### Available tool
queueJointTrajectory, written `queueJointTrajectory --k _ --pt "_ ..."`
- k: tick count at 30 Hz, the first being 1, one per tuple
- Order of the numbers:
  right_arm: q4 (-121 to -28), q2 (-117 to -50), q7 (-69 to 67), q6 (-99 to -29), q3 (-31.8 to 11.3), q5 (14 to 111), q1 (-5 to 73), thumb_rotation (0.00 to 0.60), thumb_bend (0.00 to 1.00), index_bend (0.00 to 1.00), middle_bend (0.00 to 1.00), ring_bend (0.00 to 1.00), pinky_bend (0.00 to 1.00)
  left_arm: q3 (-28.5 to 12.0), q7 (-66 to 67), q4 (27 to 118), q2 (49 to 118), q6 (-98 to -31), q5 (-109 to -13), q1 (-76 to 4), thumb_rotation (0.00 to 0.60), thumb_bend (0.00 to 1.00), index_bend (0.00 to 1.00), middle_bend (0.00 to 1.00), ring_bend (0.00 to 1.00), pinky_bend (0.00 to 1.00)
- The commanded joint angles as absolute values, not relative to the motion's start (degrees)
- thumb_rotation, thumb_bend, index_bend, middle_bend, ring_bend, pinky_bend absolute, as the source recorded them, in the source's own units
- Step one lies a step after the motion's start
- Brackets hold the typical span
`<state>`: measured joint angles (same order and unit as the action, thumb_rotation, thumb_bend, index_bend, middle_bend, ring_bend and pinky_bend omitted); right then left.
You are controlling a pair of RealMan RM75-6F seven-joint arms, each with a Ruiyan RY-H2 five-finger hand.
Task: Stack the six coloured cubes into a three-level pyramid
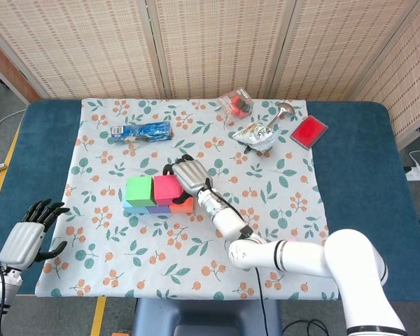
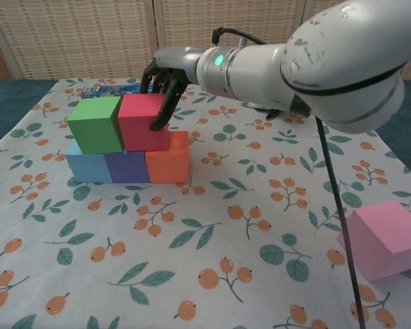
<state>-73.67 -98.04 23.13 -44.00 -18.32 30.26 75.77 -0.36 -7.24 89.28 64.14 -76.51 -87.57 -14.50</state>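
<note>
The bottom row is a light blue cube (image 2: 88, 164), a purple cube (image 2: 127, 166) and an orange cube (image 2: 169, 157). On it stand a green cube (image 2: 96, 123) and a red cube (image 2: 142, 122); the head view shows the same stack, green cube (image 1: 138, 190) beside red cube (image 1: 166, 189). My right hand (image 2: 166, 82) grips the red cube from behind, with the thumb down its front face. A pink cube (image 2: 387, 240) lies alone at the near right of the cloth. My left hand (image 1: 28, 234) hangs open off the cloth's left edge, holding nothing.
A blue packet (image 1: 141, 131) lies behind the stack. At the back right are a clear snack wrapper (image 1: 236, 103), a crumpled bag with a spoon (image 1: 257, 133) and a flat red box (image 1: 309, 131). My right arm crosses the cloth's near middle.
</note>
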Motion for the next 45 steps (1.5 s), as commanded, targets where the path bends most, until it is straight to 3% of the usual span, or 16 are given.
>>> queueJointTrajectory --k 1,34,45 --pt "-73.74 -98.03 23.18 -43.92 -18.48 30.03 75.80 0.600 0.16 0.34 0.39 0.20 0.09 -0.38 -7.29 89.25 64.13 -76.43 -87.55 -14.49 0.600 0.29 0.19 0.12 0.02 0.07" --pt "-73.69 -98.52 24.72 -43.62 -18.40 28.26 76.26 0.600 0.16 0.32 0.39 0.20 0.09 -0.43 -7.85 88.67 64.38 -75.71 -87.72 -14.56 0.600 0.29 0.19 0.12 0.02 0.07" --pt "-73.81 -98.57 24.93 -43.60 -18.28 28.23 76.28 0.600 0.13 0.16 0.31 0.14 0.05 -0.46 -8.08 88.46 64.46 -75.72 -87.81 -14.56 0.600 0.29 0.19 0.11 0.01 0.07"
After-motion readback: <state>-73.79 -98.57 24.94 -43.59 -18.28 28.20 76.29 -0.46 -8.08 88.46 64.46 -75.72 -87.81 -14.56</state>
